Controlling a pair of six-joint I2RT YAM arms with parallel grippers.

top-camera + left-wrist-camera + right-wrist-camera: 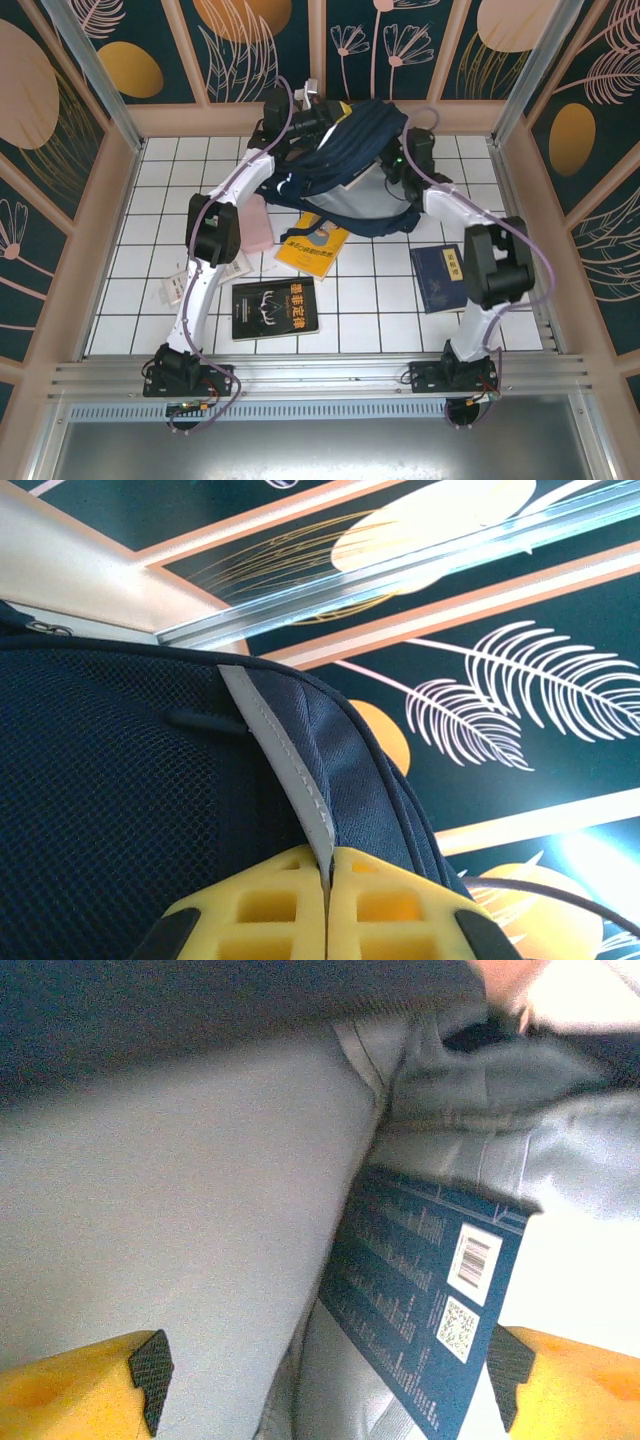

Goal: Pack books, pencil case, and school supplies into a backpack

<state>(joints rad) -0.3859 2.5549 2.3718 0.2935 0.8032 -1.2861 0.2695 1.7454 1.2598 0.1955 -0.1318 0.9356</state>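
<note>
You have the navy backpack (355,150) bunched up at the far side of the table (380,300). A blue book (420,1300) stands tilted inside against its pale lining, barcode showing. On the table lie an orange-yellow book (312,245) just before the backpack, a black book (274,308) nearer the front, and a second blue book (438,278) on the right.

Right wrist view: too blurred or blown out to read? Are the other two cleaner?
Right wrist: soft overall, the pale grey fabric lining smeared, glare washing out the top right corner, the barcode on the dark blue paperback book distinguishable. Left wrist: sharp on the navy-blue fabric backpack mesh, bright patch lower right. Top external: evenly lit, crisp.
</note>
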